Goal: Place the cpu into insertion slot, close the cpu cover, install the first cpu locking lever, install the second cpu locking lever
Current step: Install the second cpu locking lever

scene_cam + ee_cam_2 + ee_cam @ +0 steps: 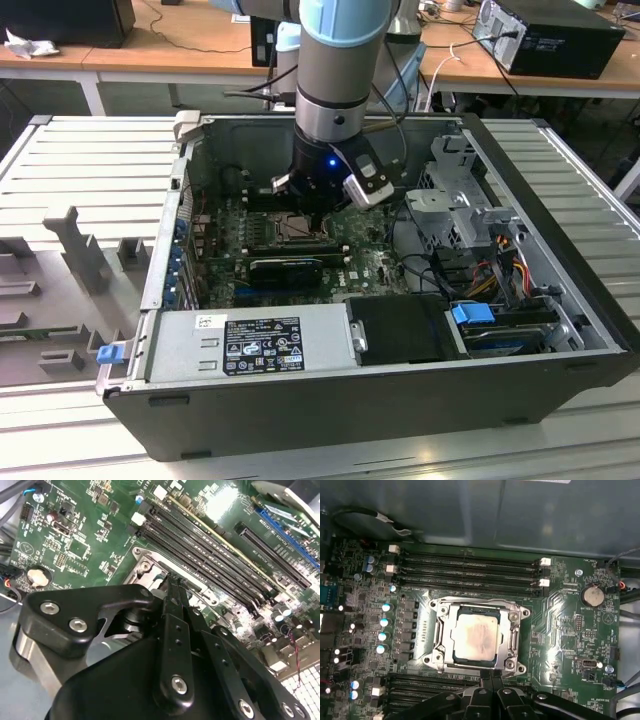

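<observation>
Silvery metal framed the cpu, which lay flat in the insertion slot with the cpu cover folded down around it, its pale beige face showing through the cover's cut-out centre in the first wrist view. Green circuit board surrounded the slot on every side. Long black memory slots ran in parallel rows just beyond one edge of the slot, and more of the same dark rows ran along the opposite edge. A round silver coin battery sat on the board well apart from the slot, past the white-clipped ends of the memory slots.

The gripper hung directly over the slot's edge on the side away from the first memory rows, its two slim black fingers pressed together with no visible gap and nothing between them. In the second wrist view the gripper reached down beside the slot's silvery rim; whether the tips touched the metal could not be told.

In the exterior view the gripper stood inside the open computer case, over the slot, with a grey power supply lying nearer the camera than the slot.
</observation>
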You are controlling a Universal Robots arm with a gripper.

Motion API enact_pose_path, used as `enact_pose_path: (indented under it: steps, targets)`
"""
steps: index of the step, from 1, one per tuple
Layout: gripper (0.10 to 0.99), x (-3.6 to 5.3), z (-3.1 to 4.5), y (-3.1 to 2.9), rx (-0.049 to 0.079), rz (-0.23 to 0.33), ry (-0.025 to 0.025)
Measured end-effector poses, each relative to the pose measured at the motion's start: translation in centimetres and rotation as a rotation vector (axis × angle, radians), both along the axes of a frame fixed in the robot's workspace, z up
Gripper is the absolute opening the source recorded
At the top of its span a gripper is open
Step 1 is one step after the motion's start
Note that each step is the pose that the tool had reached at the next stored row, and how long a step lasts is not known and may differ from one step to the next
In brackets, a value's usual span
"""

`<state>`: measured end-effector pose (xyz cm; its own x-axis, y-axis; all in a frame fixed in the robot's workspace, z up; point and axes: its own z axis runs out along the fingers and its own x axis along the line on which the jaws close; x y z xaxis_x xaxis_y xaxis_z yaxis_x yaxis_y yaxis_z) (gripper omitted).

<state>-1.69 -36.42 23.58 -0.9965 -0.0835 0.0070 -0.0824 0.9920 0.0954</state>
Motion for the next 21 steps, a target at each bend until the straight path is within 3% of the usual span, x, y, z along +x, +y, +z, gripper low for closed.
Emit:
enact_pose_path:
  steps: [2, 4, 5, 6, 7, 8, 18, 20, 21]
  targets:
    - [0.106, -0.14, 0.1, -0.22, 0.0, 0.0, -0.0017]
    - [0.106, -0.24, 0.11, -0.88, 0.004, 0.0, -0.0016]
    - [0.106, -0.25, 0.1, -0.94, 0.014, 0.0, -0.0016]
    - [0.106, -0.27, 0.1, -0.99, 0.033, 0.0, -0.0016]
    - [0.106, -0.27, 0.11, -1.12, 0.069, 0.0, -0.0016]
    - [0.106, -0.27, 0.11, -1.28, 0.083, 0.0, -0.0016]
    - [0.106, -0.64, 0.09, -2.25, 0.098, 0.0, -0.0016]
    - [0.106, -2.83, -0.27, -2.7, 0.104, 0.0, -0.0017]
    - [0.106, -2.86, -0.54, -2.71, 0.104, 0.0, -0.0016]
